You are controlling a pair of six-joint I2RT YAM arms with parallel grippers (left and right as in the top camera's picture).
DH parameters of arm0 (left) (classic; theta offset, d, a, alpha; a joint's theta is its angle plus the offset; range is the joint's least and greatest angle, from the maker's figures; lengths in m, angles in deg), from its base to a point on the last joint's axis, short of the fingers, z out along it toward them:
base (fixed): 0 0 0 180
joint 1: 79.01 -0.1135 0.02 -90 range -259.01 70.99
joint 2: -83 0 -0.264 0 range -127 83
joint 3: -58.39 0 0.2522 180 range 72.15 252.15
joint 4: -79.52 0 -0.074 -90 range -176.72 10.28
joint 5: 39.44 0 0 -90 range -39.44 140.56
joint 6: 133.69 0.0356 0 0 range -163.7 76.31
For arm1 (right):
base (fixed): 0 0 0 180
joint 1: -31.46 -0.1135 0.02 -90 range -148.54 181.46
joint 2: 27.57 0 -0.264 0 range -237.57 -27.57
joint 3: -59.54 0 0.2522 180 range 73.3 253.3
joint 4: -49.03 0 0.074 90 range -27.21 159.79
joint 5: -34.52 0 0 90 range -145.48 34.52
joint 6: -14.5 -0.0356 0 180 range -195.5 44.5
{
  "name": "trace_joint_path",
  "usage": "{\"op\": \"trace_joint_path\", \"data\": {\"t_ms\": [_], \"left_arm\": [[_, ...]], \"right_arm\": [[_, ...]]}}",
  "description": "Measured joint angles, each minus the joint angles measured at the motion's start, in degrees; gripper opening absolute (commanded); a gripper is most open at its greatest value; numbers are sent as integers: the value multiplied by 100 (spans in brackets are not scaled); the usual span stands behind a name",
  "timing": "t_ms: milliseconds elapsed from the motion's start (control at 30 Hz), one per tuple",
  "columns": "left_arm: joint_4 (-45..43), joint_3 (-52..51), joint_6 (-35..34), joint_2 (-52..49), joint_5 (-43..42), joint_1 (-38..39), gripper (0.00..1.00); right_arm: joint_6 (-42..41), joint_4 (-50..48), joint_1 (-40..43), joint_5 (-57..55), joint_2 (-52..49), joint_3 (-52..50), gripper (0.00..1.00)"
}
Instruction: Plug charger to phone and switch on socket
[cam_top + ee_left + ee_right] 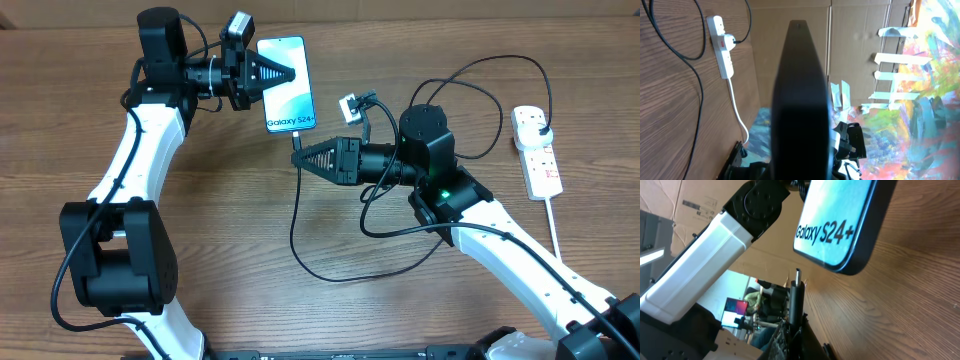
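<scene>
The phone [288, 88] with its blue-cyan "Galaxy S24+" screen is held off the table at the back centre by my left gripper [295, 72], which is shut on its upper part. The left wrist view shows the phone edge-on as a dark slab [800, 95]. My right gripper [302, 157] is shut on the charger's connector end [797, 287], which points at the phone's bottom edge [840, 225] with a small gap between them. The black charger cable [296, 220] loops over the table to its plug [541, 125], which sits in the white socket [540, 160] at the right.
The socket's thick white cord [555, 225] runs towards the front right edge. The socket also shows in the left wrist view [722, 47]. Cardboard boxes [855, 30] stand beyond the table. The slack cable lies looped on both sides of my right arm [470, 200].
</scene>
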Motion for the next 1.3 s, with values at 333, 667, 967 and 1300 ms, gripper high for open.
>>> {"op": "trace_joint_path", "data": {"t_ms": [333, 667, 967, 1300], "left_arm": [[-48, 0, 0, 0, 0, 0, 4], [-111, 0, -15, 0, 0, 0, 4], [-131, 0, -15, 0, 46, 0, 4], [-157, 0, -15, 0, 66, 0, 4]], "right_arm": [[-260, -92, 0, -50, -203, 0, 4], [-297, -166, -2, -50, -205, 0, 4], [-299, -162, -2, -31, -205, 0, 4], [-295, -164, -2, -4, -205, 0, 4]]}}
